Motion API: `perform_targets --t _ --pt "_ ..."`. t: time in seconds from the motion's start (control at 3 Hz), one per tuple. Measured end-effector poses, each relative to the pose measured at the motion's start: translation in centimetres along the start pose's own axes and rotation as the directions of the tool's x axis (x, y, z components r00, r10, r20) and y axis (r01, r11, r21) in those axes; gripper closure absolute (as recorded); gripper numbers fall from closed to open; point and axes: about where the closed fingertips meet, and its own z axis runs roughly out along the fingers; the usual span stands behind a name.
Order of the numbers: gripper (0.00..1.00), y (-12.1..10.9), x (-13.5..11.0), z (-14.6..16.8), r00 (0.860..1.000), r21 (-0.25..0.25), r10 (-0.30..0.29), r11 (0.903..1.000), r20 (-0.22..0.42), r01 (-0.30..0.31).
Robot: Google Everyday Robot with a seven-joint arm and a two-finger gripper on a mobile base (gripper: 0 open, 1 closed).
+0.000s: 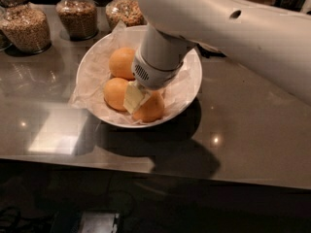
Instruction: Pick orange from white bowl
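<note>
The gripper [137, 100] is lowered into the white bowl [190, 89], at the end of the white arm [228, 30] that reaches in from the right. It touches the left side of the orange [151, 109]; whether it is spread or closed cannot be told. The orange lies at the near side of the bowl on crumpled paper [90, 74]. Two other oranges [116, 93] lie to its left and farther back. The bowl rests on a grey counter [243, 130]. Three glass jars [26, 25] stand at the far left.
</note>
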Motion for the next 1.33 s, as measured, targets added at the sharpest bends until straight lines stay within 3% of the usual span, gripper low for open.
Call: perform_targets --t 0.33,0.67,1.0,1.33 --pt "1.00 0.0 0.1 0.1 1.000 0.006 0.000 1.0000 -0.009 0.000" --pt "1.00 -0.8 -0.3 -0.7 0.998 -0.026 0.004 0.9996 0.068 -0.003" --pt "1.00 -1.6 -2.1 -4.3 0.972 -0.082 -0.014 0.9960 0.235 0.035" --pt "1.00 -1.3 -4.0 -9.2 0.915 -0.136 -0.061 0.9829 0.398 0.124"
